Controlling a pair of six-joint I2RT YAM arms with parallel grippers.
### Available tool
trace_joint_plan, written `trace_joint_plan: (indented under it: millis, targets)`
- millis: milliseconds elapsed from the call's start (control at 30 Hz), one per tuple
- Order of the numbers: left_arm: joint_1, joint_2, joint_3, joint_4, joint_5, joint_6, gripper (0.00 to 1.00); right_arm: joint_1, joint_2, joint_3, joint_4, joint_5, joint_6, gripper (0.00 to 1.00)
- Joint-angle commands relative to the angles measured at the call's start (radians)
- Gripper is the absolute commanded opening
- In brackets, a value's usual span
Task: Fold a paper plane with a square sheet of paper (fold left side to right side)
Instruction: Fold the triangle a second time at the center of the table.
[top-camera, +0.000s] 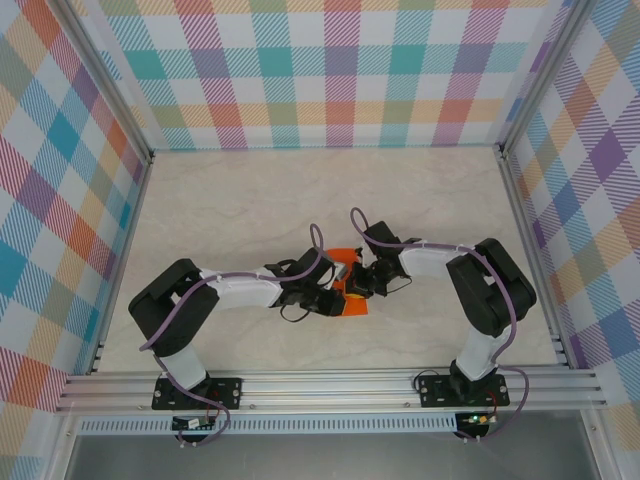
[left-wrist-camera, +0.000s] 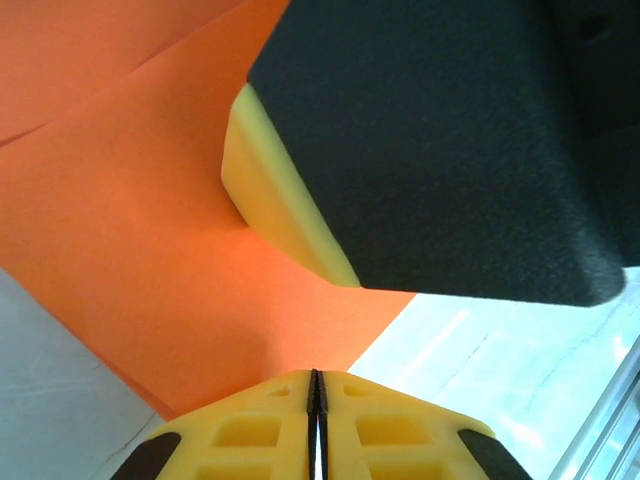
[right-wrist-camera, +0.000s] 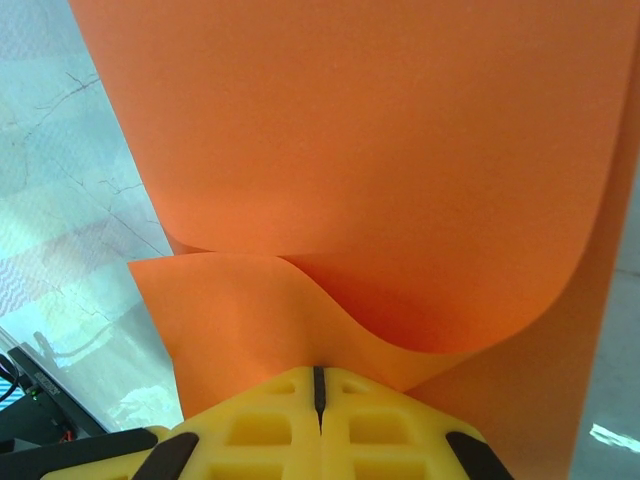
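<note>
The square sheet of paper (top-camera: 351, 297) is bright orange and lies at the table's middle, between my two grippers. In the right wrist view a flap of the sheet (right-wrist-camera: 360, 150) curls upward, and its edge dips into my right gripper (right-wrist-camera: 318, 370), which is shut on it. In the left wrist view my left gripper (left-wrist-camera: 316, 374) has its jaws together, tips against the flat orange sheet (left-wrist-camera: 150, 250); I cannot tell whether paper is pinched there. The right gripper's black finger with its yellow pad (left-wrist-camera: 275, 200) rests on the sheet just beyond. From above, the left gripper (top-camera: 327, 297) and right gripper (top-camera: 360, 284) nearly touch.
The pale marble-look table (top-camera: 250, 210) is boxed in by checked walls on three sides. An aluminium rail (top-camera: 320, 385) runs along the near edge, carrying both arm bases. Purple cables loop over each arm near the paper.
</note>
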Motion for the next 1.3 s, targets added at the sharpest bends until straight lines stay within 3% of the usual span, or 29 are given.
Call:
trace_joint_plan:
  millis: [0, 367, 767, 1000, 1267]
  targets:
    - [0.006, 0.0, -0.031, -0.005, -0.022, -0.015, 0.11, 0.004, 0.036, -0.012, -0.1, 0.073, -0.02, 0.0]
    - [0.007, -0.009, -0.079, -0.013, -0.032, -0.039, 0.08, 0.004, 0.033, -0.007, -0.118, 0.084, -0.024, 0.0]
    - [0.008, -0.128, -0.24, 0.046, -0.004, -0.116, 0.02, 0.005, 0.039, -0.003, -0.119, 0.084, -0.027, 0.0]
    - [0.019, -0.237, -0.178, 0.028, 0.026, -0.103, 0.02, 0.004, 0.037, -0.003, -0.114, 0.078, -0.026, 0.0]
    - [0.029, -0.112, -0.036, -0.011, 0.036, -0.04, 0.02, 0.004, 0.034, -0.004, -0.114, 0.077, -0.027, 0.0]
